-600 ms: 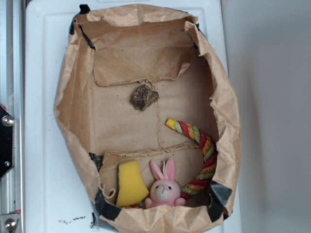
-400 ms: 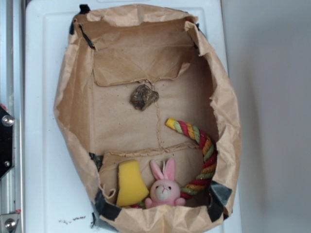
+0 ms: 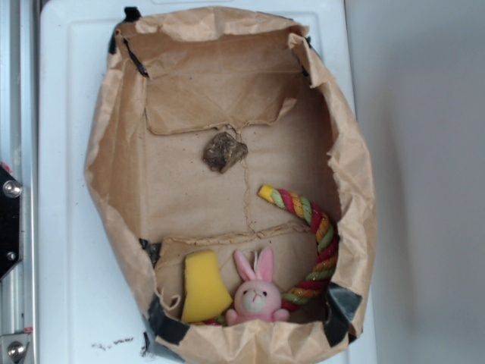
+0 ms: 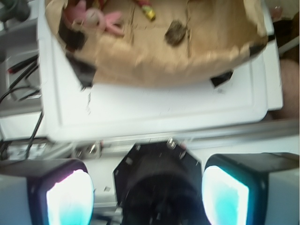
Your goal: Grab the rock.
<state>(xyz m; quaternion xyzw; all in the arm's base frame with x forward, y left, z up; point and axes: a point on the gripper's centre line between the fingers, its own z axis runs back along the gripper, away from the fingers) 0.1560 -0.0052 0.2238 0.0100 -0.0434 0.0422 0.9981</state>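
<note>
The rock (image 3: 224, 151) is sitting near the middle of the paper bag's (image 3: 114, 167) floor, lying alone on the brown paper, just below the folded flap at the bag's far end. Well apart from it, at the bag's near end, the pink bunny (image 3: 256, 293) is leaning between the yellow sponge piece (image 3: 203, 286) and the striped rope (image 3: 314, 243), which is curving along the bag's right wall. The gripper (image 4: 147, 194) is hanging outside the bag, over the black mount beside the white tray, fingers (image 4: 70, 199) spread wide apart, nothing between them, the rock (image 4: 176, 32) well ahead of it.
</note>
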